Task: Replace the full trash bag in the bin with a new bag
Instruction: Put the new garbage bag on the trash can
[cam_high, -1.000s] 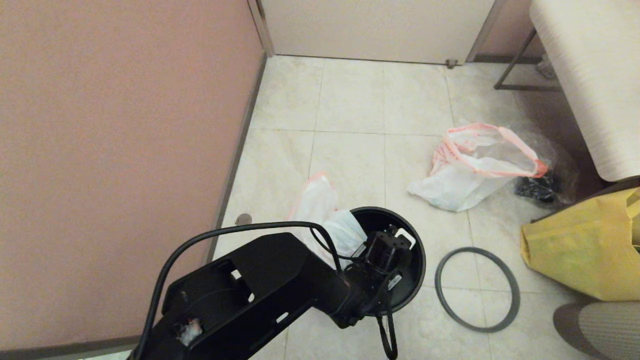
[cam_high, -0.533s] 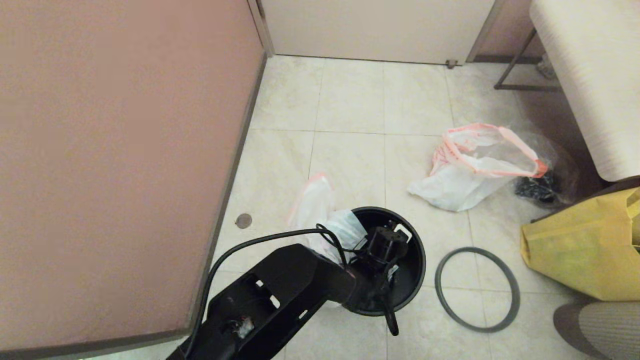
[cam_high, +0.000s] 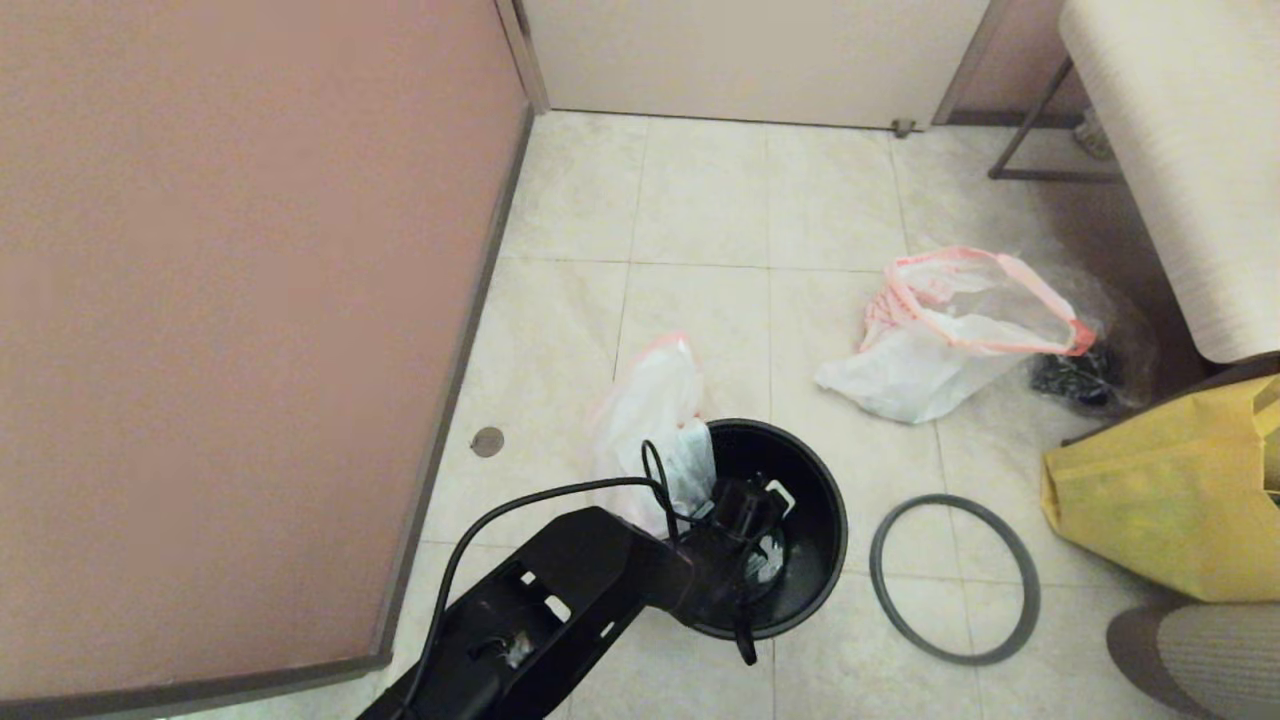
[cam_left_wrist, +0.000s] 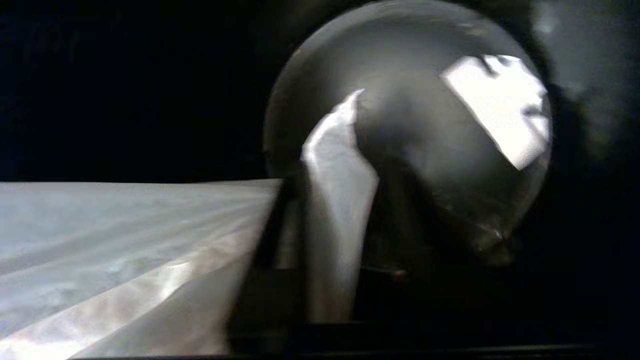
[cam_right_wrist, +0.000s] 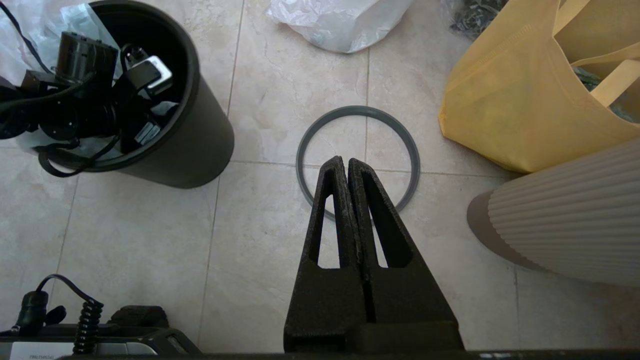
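The black bin (cam_high: 830, 520) stands on the tiled floor, its dark inside (cam_left_wrist: 425, 150) filling the left wrist view. My left gripper (cam_high: 765, 550) reaches deep into it, shut on the limp white new bag (cam_high: 650, 410); a strip of that bag (cam_left_wrist: 337, 210) runs between the fingers. The remainder of the new bag hangs over the bin's far-left rim. The full trash bag (cam_high: 930, 365) lies on the floor beyond the bin to the right, pink-red rim gaping. The grey hoop (cam_high: 954, 498) lies flat right of the bin. My right gripper (cam_right_wrist: 345, 161) hovers shut and empty above the hoop (cam_right_wrist: 357, 109).
A pink wall (cam_high: 250, 300) runs close along the left. A yellow bag (cam_high: 1160, 500) and a ribbed beige object (cam_high: 1200, 660) crowd the right side. A clear bag with black stuff (cam_high: 1075, 375) lies behind the full bag. A white table (cam_high: 1180, 150) stands at the back right.
My left arm has dropped lower and pushed the gripper deeper into the bin. The new bag has been drawn toward the rim and stands more upright. The right arm has stayed still.
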